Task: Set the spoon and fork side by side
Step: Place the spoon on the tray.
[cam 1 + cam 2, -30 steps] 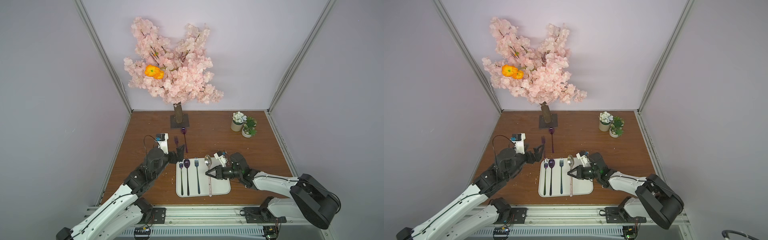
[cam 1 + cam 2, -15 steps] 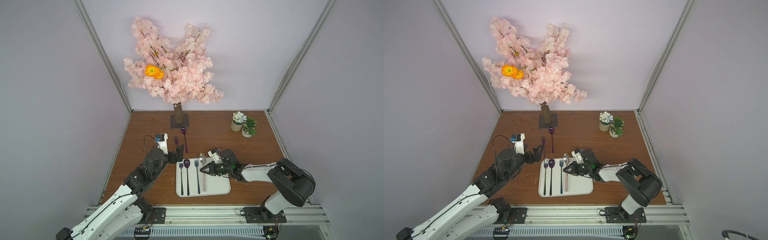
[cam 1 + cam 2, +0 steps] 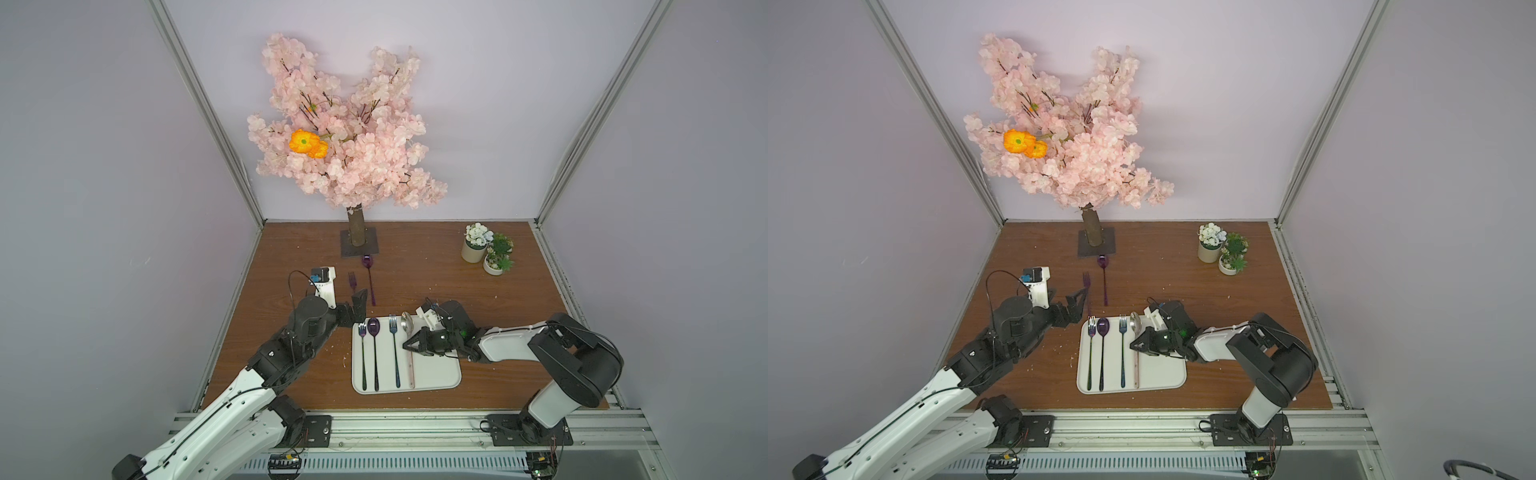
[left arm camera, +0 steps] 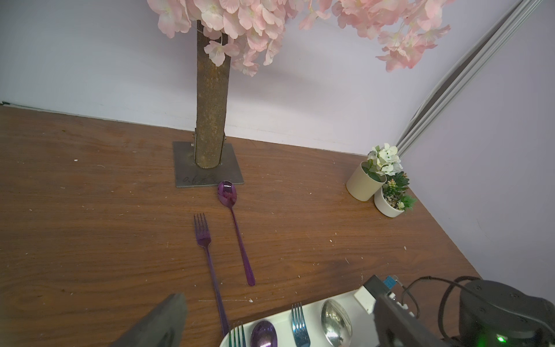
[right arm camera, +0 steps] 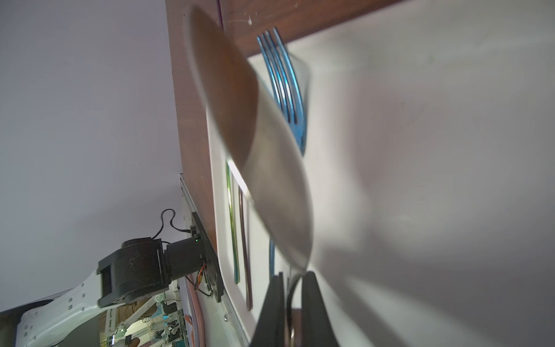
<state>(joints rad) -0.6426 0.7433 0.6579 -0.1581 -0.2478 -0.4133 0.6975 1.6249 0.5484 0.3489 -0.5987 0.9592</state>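
A white tray (image 3: 453, 376) holds several utensils lying lengthwise. My right gripper (image 3: 405, 344) is shut on the neck of the silver spoon (image 3: 406, 322), which lies parallel to the blue fork (image 3: 393, 332), just to its right. In the right wrist view the fingers (image 5: 274, 300) pinch the spoon (image 5: 270, 180) beside the blue fork (image 5: 285, 78). My left gripper (image 3: 358, 305) stands open off the tray's far left corner, holding nothing. The left wrist view shows the same spoon (image 4: 335, 321) and fork (image 4: 300, 326).
A purple fork (image 3: 352, 281) and a purple spoon (image 3: 369, 274) lie on the brown table beyond the tray. A rainbow fork (image 3: 362, 332) and a dark purple spoon (image 3: 373, 328) fill the tray's left side. A blossom tree's base (image 3: 359, 243) and two plant pots (image 3: 484, 253) stand at the back.
My right gripper has carried the silver spoon leftward across the tray, closer to the blue fork, and the right arm has folded in. The left arm has not moved.
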